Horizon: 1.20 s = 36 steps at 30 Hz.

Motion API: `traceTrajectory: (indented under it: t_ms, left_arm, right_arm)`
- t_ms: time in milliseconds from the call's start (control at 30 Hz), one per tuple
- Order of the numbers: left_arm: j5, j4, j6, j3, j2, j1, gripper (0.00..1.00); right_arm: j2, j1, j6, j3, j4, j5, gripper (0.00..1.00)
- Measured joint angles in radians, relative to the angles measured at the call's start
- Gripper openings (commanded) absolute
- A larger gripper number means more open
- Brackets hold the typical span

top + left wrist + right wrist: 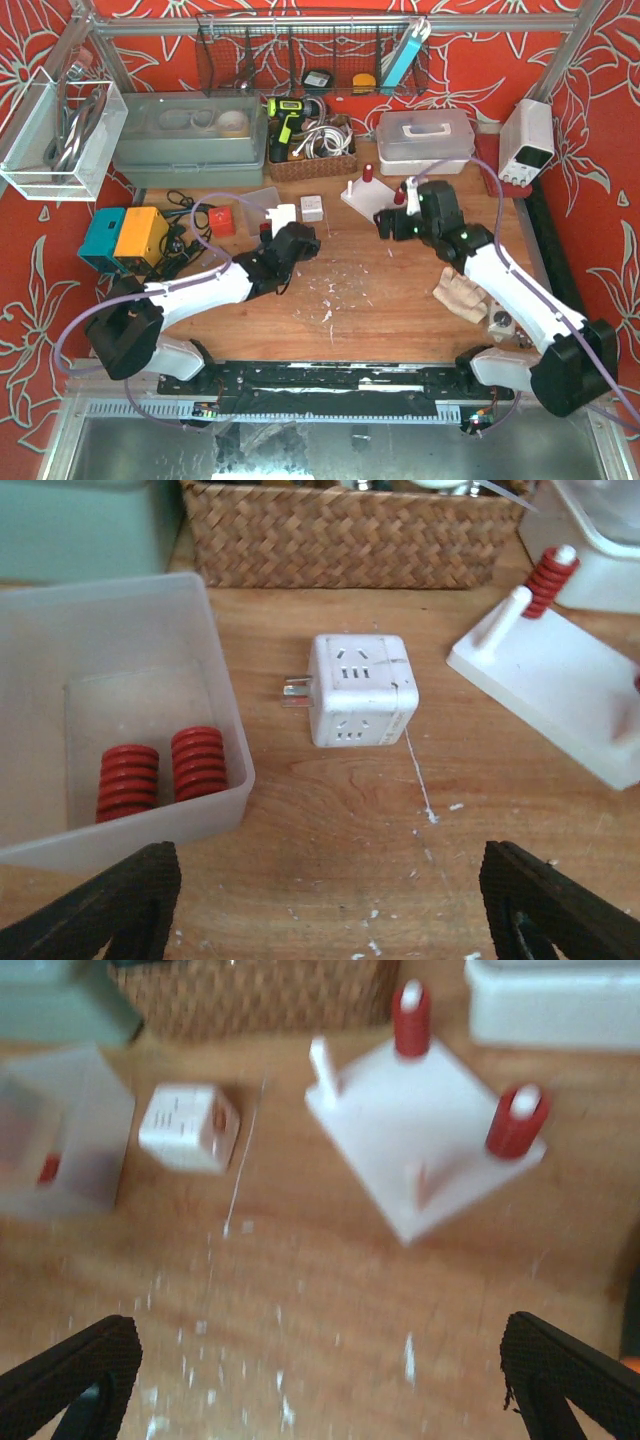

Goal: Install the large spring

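Note:
Two large red springs (128,782) (198,763) lie in a clear plastic tray (215,660) at the left of the left wrist view. A white peg base (425,1135) carries red springs on two pegs (410,1020) (517,1120); two pegs are bare. The base also shows in the top view (362,197). My left gripper (330,910) is open and empty, over the wood in front of the tray. My right gripper (320,1390) is open and empty, a little short of the base; its view is blurred.
A white power cube (362,688) sits between tray and base. A wicker basket (310,150), a lidded white box (425,140) and a grey-green bin (190,135) line the back. A power supply (525,140) stands at right, a teal-orange box (125,237) at left, a cloth (460,295) by the right arm.

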Motion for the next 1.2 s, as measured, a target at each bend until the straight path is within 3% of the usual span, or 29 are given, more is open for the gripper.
traceTrajectory:
  t_ms: [200,433,667,1200]
  left_arm:
    - [0.08,-0.179,-0.048,0.128,0.012,0.096,0.63]
    - [0.286,-0.294,-0.04,0.209,0.028,0.363,0.5]
    - [0.456,-0.434,0.039,0.405,0.217,0.473,0.34]
    - [0.528,-0.691,0.182,0.605,0.437,0.503,0.39]
  right_arm:
    - [-0.148,0.029,0.016,-0.222,0.03,0.001,0.99]
    - [-0.28,0.031,0.052,-0.387,0.147,0.032,0.98]
    - [-0.36,0.031,0.064,-0.427,0.188,0.1,0.98]
    - [-0.38,0.034,0.073,-0.44,0.225,0.139,0.98]
